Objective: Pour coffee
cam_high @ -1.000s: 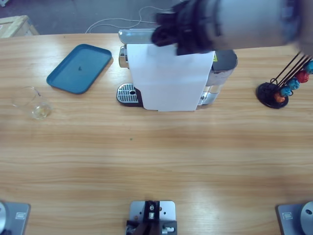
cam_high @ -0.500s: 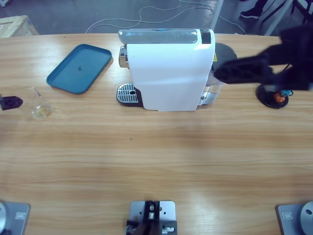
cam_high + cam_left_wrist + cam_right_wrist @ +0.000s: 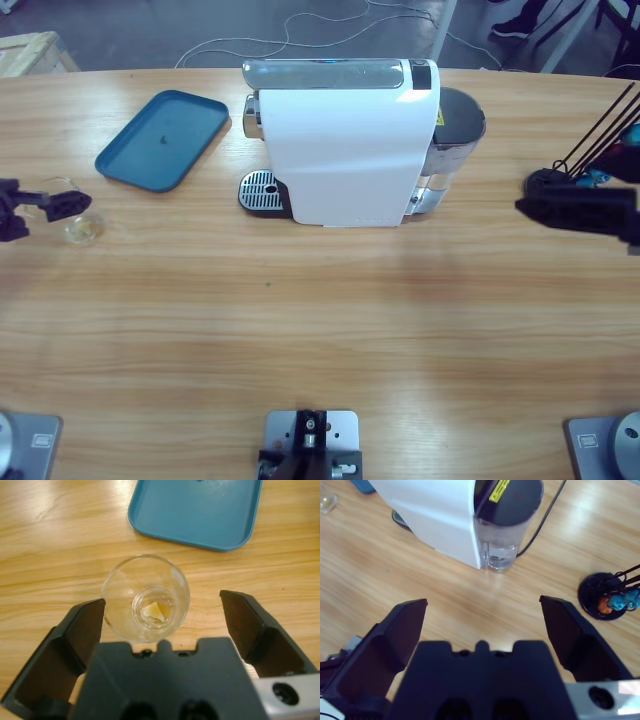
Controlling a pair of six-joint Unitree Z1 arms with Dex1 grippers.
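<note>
Found the left gripper [image 3: 162,601] released, jaws spread wide to either side of a small clear glass [image 3: 145,597] without touching it. Saw the glass standing upright on the desk [image 3: 320,330], near the blue tray [image 3: 163,138] and well apart from the coffee machine [image 3: 345,150]. Saw no dark coffee anywhere: only a pale yellowish fleck at the bottom of the glass, possibly a leftover residue, too small to name. Found the right gripper [image 3: 483,602] likewise released and grasping nothing, hanging over bare desk between the machine's water tank end and the capsule stand [image 3: 607,597].

Judged the step in hand as the reach for the glass, with the task already under way. Judged the next move to call for lowering the left gripper around the glass wall, centring it between the jaws, then clenching gently, thin glass being slippery. Expected the glass then to need carrying to the drip grille [image 3: 260,190] under the spout.
</note>
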